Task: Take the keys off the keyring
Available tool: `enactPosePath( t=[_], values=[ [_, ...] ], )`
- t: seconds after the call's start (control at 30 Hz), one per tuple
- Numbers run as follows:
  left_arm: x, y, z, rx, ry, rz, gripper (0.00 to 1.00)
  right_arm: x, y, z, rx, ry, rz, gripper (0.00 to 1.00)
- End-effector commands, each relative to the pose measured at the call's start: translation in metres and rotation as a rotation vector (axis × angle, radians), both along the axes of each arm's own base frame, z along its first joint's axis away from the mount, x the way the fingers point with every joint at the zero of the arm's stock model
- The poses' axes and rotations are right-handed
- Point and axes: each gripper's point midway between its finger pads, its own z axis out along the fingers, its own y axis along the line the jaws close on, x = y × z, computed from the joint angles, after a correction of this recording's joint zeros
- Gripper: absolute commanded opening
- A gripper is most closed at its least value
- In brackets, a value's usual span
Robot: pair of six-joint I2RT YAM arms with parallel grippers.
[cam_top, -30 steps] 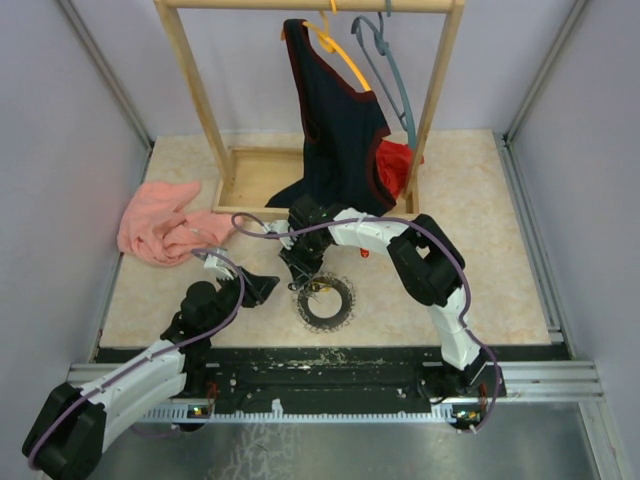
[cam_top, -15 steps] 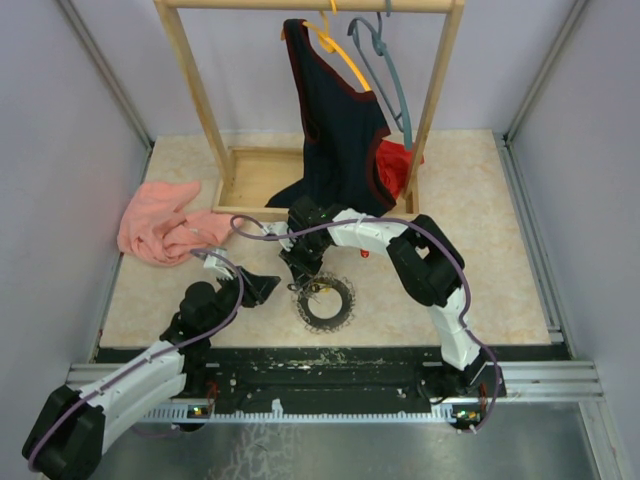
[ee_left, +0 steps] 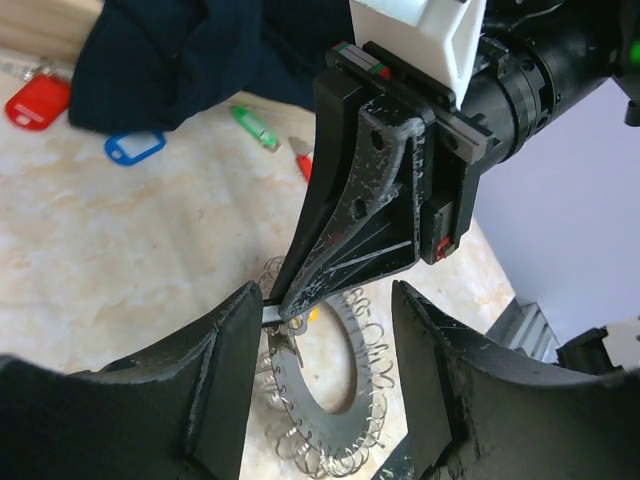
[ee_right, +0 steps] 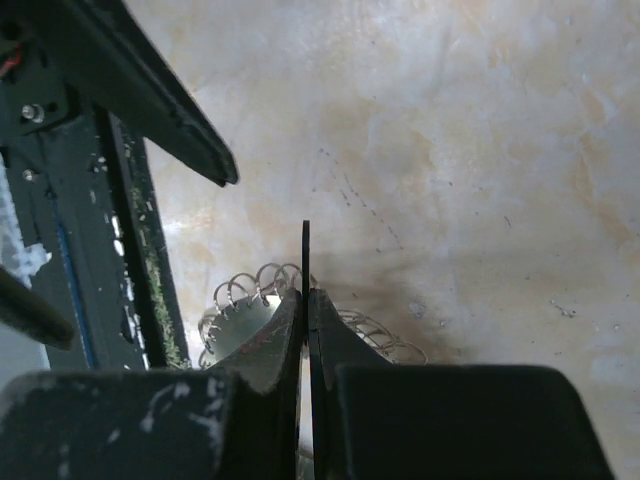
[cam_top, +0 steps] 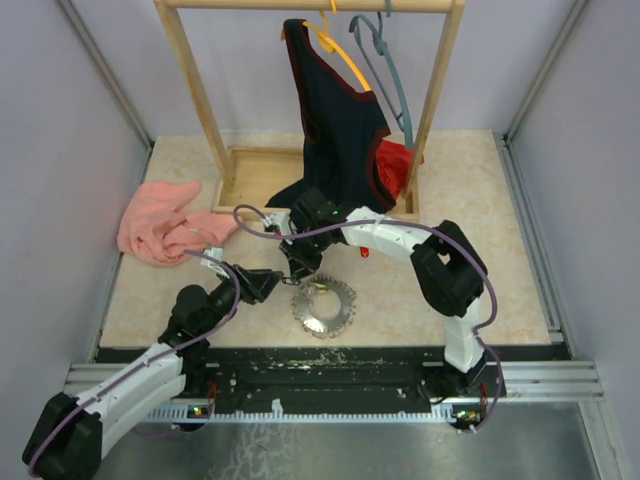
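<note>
My right fingers (ee_left: 350, 230) pinch a thin dark key (ee_right: 306, 240) on the beaded grey-black keyring (cam_top: 345, 308), left fingers (ee_left: 215, 370) wide; next I'd steady the ring and pull.

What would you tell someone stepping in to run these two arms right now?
Left pincer: open, beside the keyring.
Right pincer: shut on a thin key at the ring's edge.
Done: red-tagged key, blue-tagged key and green-tagged key lie loose on the table.
Left: free the pinched key; a yellow tag seems attached too.
</note>
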Motion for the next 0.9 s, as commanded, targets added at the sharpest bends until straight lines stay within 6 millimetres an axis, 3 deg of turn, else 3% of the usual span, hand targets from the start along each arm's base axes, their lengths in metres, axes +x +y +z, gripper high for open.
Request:
enactPosePath(
  t=[0.0, 0.37, 0.57, 0.73, 0.87],
  values=[
    [-0.022, 0.002, -0.024, 0.003, -0.048, -0.062, 0.6, -0.001, 0.009, 0.057, 0.186, -0.075, 0.056, 0.0],
    [-0.034, 0.003, 0.01, -0.06, -0.253, -0.1, 0.65, -0.012, -0.002, 0.099, 0.341, -0.09, 0.126, 0.0],
    [-0.038, 0.001, 0.017, -0.067, -0.293, -0.121, 0.66, -0.017, -0.009, 0.119, 0.402, -0.111, 0.156, 0.0],
    [-0.042, -0.002, 0.021, -0.071, -0.312, -0.149, 0.74, -0.025, -0.011, 0.13, 0.44, -0.114, 0.187, 0.0],
    [-0.046, -0.006, 0.026, -0.073, -0.331, -0.182, 0.74, -0.03, -0.016, 0.15, 0.481, -0.149, 0.201, 0.0]
  ],
)
